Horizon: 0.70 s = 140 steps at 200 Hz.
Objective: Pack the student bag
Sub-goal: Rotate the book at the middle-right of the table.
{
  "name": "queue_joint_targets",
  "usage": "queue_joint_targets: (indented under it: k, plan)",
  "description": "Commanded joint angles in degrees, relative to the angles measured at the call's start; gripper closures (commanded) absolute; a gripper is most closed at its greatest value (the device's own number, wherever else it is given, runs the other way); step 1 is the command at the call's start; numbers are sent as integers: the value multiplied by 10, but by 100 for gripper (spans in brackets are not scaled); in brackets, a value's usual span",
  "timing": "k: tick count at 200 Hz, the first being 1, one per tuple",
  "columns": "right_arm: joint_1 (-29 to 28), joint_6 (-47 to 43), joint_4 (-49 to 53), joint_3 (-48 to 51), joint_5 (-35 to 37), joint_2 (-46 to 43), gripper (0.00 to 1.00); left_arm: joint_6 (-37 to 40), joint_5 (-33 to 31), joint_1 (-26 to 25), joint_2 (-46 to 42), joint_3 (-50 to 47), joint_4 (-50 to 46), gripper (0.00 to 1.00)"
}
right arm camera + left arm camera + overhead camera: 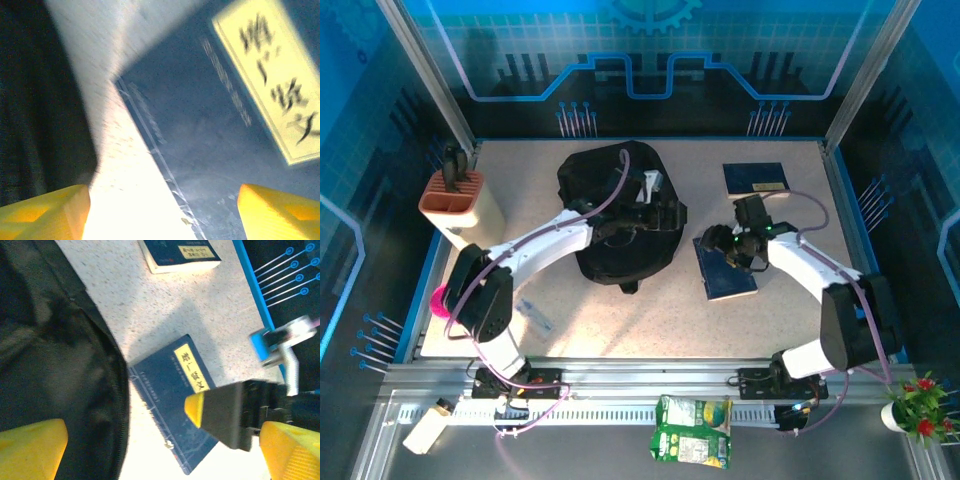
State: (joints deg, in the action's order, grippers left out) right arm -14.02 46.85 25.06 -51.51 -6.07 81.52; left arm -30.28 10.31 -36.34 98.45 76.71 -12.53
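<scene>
book (732,283) lies beside student bag (595,175); right gripper (161,212) spread above it

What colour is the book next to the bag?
The book is dark blue with a pale yellow label; the left wrist view shows it best.

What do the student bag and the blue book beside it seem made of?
Student bag: black woven fabric, matte; weave and soft folds show. Blue book: probably paper or card cover, faintly glossy; flat, with a printed yellow label.
</scene>
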Motion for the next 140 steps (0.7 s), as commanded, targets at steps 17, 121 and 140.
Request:
queue_joint_targets:
  k: [17,121,140]
  plan:
    - [65,-126,46,-54,11,-48,22,-80,-11,-50,43,49,-11,1]
    - [136,-214,92,-48,23,53,41,-230,-19,-124,170,112,-30,25]
    - [136,-214,92,-40,26,73,43,-230,-14,-124,193,120,-38,29]
